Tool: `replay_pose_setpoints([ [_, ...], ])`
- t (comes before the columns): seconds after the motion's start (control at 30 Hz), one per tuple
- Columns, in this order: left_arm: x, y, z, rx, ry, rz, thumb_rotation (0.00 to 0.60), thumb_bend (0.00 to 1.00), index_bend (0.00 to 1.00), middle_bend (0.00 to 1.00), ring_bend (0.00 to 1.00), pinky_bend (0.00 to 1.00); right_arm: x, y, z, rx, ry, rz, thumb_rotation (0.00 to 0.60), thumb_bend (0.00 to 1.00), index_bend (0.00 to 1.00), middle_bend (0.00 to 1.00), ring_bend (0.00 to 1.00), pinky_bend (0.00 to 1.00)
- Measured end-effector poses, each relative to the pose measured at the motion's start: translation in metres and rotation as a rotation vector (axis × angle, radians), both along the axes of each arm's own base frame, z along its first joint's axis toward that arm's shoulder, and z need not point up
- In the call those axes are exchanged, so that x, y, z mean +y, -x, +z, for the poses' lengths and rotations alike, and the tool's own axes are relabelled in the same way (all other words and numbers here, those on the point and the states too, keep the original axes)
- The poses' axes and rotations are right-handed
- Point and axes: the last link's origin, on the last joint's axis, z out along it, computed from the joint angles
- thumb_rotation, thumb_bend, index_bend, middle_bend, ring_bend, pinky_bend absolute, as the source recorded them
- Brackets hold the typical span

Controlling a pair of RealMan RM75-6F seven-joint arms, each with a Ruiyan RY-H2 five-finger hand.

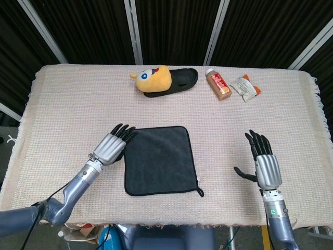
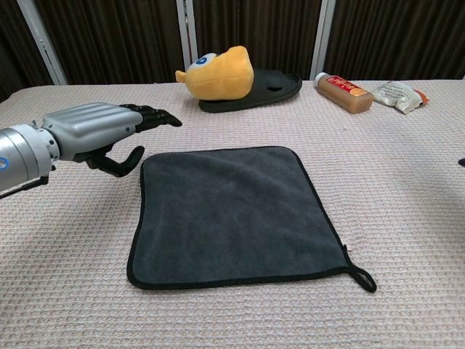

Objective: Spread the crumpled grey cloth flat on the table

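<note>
The grey cloth [image 1: 157,159] [image 2: 232,211] lies flat and square on the table, with a black hem and a small loop [image 2: 362,278] at its near right corner. My left hand [image 1: 112,145] [image 2: 98,134] hovers just above the cloth's far left corner, fingers stretched out and apart, holding nothing. My right hand [image 1: 261,162] stays well to the right of the cloth, palm down with fingers spread, empty. The chest view shows only a sliver of it at the right edge.
A yellow cartoon slipper [image 1: 163,79] [image 2: 233,76] lies at the back centre of the woven tablecloth [image 1: 62,104]. To its right are a brown bottle [image 1: 218,84] [image 2: 344,92] on its side and a crumpled snack wrapper [image 1: 244,86] [image 2: 399,94].
</note>
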Motion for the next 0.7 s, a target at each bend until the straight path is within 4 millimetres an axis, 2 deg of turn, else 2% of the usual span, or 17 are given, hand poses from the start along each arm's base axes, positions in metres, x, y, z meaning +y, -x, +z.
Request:
replay_pose_setpoints([
  [0.2, -0.048, -0.001, 0.003, 0.03, 0.116, -0.047, 0.6, 0.77, 0.05, 0.04, 0.0, 0.03, -0.001, -0.001, 0.0, -0.001, -0.006, -0.002, 0.6, 0.16, 0.0, 0.0, 0.0, 0.0],
  [0.37, -0.084, 0.021, 0.012, 0.13, 0.171, -0.051, 0.6, 0.77, 0.06, 0.04, 0.0, 0.03, 0.001, -0.001, -0.001, -0.001, -0.008, 0.0, 0.6, 0.16, 0.0, 0.0, 0.0, 0.0],
  [0.7, -0.112, 0.046, 0.023, 0.156, 0.206, -0.018, 0.6, 0.77, 0.06, 0.05, 0.0, 0.03, 0.002, -0.003, -0.005, 0.003, -0.02, 0.003, 0.6, 0.16, 0.0, 0.0, 0.0, 0.0],
])
